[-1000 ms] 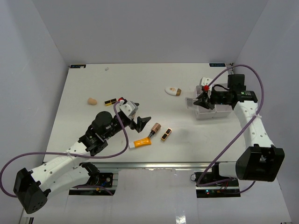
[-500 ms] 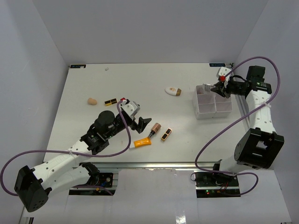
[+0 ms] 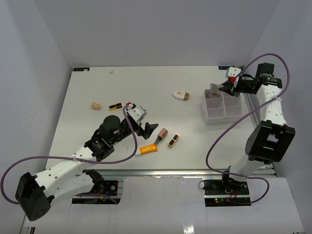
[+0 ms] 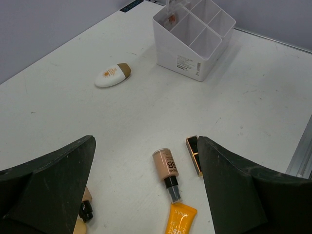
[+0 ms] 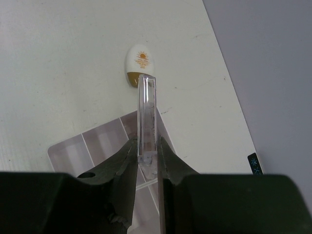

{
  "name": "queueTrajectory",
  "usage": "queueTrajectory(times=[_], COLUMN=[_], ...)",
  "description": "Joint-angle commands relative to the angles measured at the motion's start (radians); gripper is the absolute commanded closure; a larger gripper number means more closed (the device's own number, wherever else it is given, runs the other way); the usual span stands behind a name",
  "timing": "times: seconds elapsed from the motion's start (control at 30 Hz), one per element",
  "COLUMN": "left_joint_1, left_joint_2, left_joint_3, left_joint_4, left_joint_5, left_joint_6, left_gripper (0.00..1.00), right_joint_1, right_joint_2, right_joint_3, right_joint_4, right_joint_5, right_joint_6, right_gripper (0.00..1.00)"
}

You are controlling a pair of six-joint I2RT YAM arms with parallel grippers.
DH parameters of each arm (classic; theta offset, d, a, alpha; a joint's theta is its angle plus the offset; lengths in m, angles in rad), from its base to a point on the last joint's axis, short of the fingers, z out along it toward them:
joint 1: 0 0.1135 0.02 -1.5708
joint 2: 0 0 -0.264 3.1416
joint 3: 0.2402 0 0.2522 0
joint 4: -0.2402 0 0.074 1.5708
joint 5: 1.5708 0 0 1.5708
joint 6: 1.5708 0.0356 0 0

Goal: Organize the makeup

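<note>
Beige sponge (image 3: 96, 105): lies at 10 o'clock on the white table (image 3: 87, 87).
Black-gold case (image 3: 115, 106): at the sponge's 3 o'clock, near it but apart.
Left gripper (image 3: 145, 128): jaws spread wide with nothing between them, high over mid-table.
Orange tube (image 3: 148, 149): flat on the table at the left gripper's 6 o'clock.
Beige bottle (image 4: 165, 164): flat at the left gripper's 3 o'clock, with its black cap toward the tube.
Second black-gold case (image 4: 194, 155): just beside the bottle at its 3 o'clock.
White oval compact (image 3: 181, 94): brown-capped, at 9 o'clock of the tray and well apart from the bottle.
White six-compartment tray (image 4: 180, 53): at 3 o'clock on the table.
Right gripper (image 5: 147, 146): clamped on a clear flat packet (image 5: 146, 112), which is seen edge-on.
Packet position: above the tray's 11 o'clock compartment; cannot tell whether it touches the tray.
</note>
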Motion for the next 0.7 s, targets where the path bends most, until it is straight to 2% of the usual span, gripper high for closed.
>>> queueTrajectory(times=[0.0,0.1,0.5,0.67], left_joint_1=[-0.003,-0.001,-0.003,-0.003], left_joint_2=[0.001,0.002,0.014,0.014], left_joint_3=[0.013,0.012,0.012,0.012], left_joint_4=[-0.001,-0.001,0.001,0.0], left_joint_5=[0.01,0.011,0.011,0.008], left_joint_6=[0.007,0.008,0.013,0.014], left_gripper=[0.03,0.03,0.03,0.03], right_joint_1=[0.007,0.009,0.037,0.052], right_joint_2=[0.051,0.078,0.146,0.186], right_joint_3=[0.1,0.119,0.171,0.23], right_joint_4=[-0.166,-0.207,-0.248,-0.249], right_joint_5=[-0.03,-0.016,0.026,0.05], right_joint_6=[-0.164,-0.22,-0.278,-0.261], right_gripper=[0.91,0.91,0.91,0.86])
